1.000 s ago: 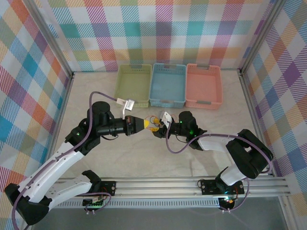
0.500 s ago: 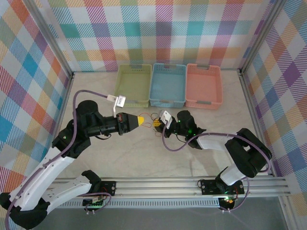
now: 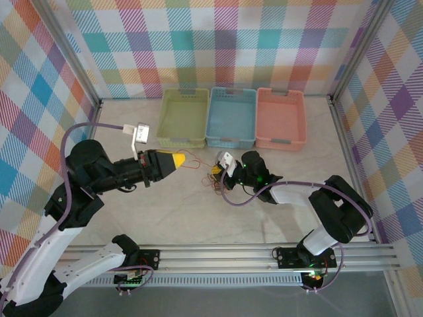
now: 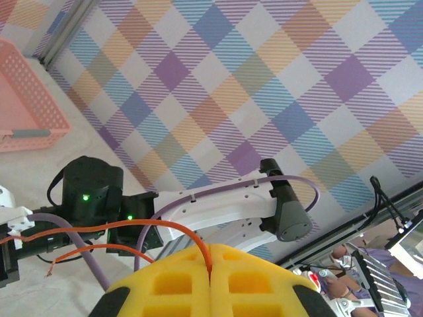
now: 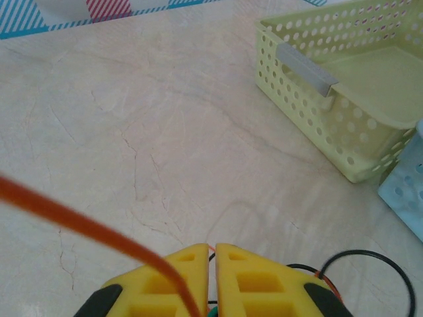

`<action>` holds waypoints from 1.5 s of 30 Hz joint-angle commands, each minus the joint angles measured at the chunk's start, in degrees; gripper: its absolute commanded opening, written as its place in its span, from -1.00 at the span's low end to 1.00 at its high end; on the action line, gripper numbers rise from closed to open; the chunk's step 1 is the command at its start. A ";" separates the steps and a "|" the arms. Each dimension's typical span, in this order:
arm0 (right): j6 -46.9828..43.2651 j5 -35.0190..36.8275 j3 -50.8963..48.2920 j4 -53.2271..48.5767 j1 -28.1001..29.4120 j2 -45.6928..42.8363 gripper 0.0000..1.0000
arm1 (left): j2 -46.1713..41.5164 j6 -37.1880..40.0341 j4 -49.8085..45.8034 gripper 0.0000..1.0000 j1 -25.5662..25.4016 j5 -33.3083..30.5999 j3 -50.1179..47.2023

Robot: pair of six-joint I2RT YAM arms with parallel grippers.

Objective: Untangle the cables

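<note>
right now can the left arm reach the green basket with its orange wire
Probably yes. The left arm has its jaws in front of the green basket, bare table between. But the orange wire they pinch runs to the bunch the right arm grips, a possible tether.

We're in a robot lab's test cell: checked cloth walls hang on a metal frame. There's a stone-look table, and the left arm and right arm are bolted to a rail at 6 o'clock. Three plastic baskets line up at 12 o'clock.
</note>
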 commanded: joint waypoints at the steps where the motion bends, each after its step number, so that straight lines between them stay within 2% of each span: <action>1: -0.52 0.54 1.68 -1.33 0.35 0.90 -0.76 | -0.67 -0.94 -0.84 -1.00 -0.91 0.38 4.67; 10: -0.43 1.23 2.11 -2.11 0.35 1.07 -0.76 | -0.31 -1.09 -1.25 -1.00 -0.91 0.00 10.75; 18: -0.43 2.92 2.98 -3.86 0.38 1.69 -0.79 | -0.55 -1.94 0.20 -1.00 -0.87 0.05 11.11; 27: 0.13 7.91 3.65 -5.66 0.30 2.04 -0.80 | -0.67 -4.94 2.51 -1.00 -0.91 1.42 10.43; 37: 1.84 16.52 4.50 -7.30 0.06 2.92 -0.75 | -1.97 -10.08 5.91 -1.00 -0.91 3.48 9.24; 45: 2.60 18.44 5.43 -9.23 -0.26 3.62 -0.70 | -3.17 -10.18 4.88 -1.00 -0.91 2.75 11.21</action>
